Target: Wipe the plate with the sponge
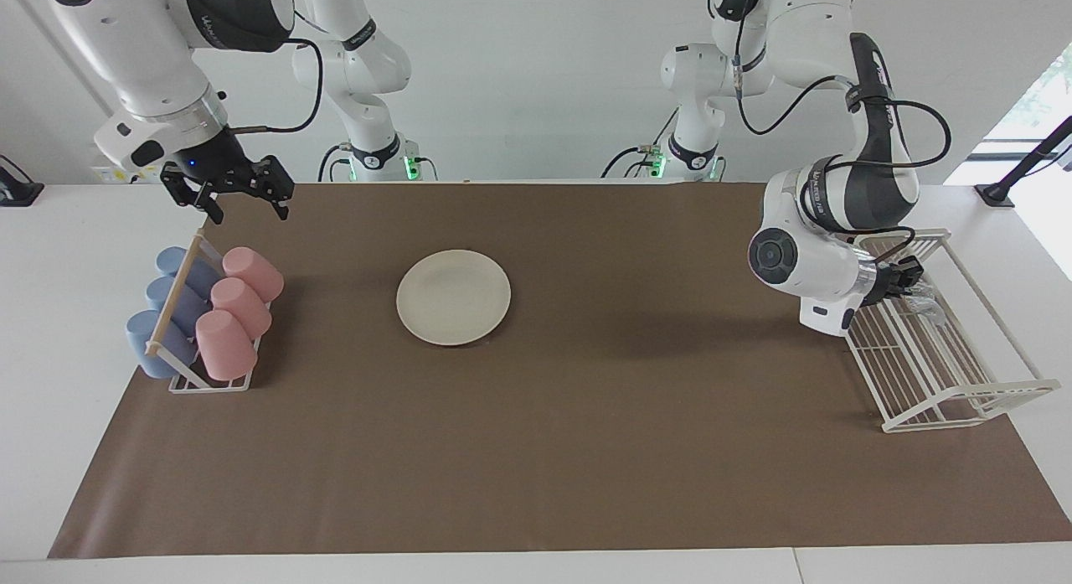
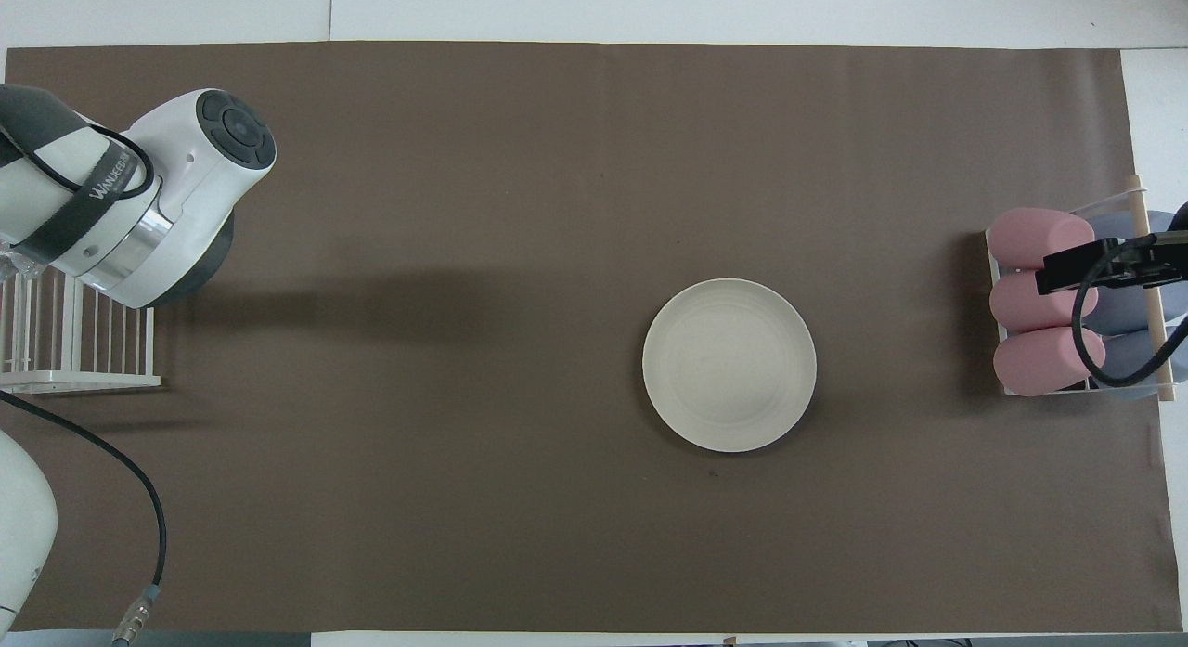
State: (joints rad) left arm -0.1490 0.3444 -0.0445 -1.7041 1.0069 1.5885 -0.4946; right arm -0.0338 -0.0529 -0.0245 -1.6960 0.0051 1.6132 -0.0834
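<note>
The cream plate (image 1: pixel 453 297) (image 2: pixel 729 365) lies flat on the brown mat, toward the right arm's end, with nothing on it. My left gripper (image 1: pixel 909 277) reaches low into the white wire rack (image 1: pixel 963 393) at the left arm's end, shut on the silvery sponge (image 1: pixel 925 297), which hangs at its fingertips just above the rack's bars. In the overhead view the left wrist covers that gripper and the sponge. My right gripper (image 1: pixel 228 197) (image 2: pixel 1095 262) hangs open and empty over the cup holder's near end.
A white holder with pink cups (image 1: pixel 239 303) (image 2: pixel 1039 304) and blue cups (image 1: pixel 167 303) stands at the right arm's end. The wire rack (image 2: pixel 79 382) sits at the mat's edge. A brown mat (image 1: pixel 586 416) covers the table.
</note>
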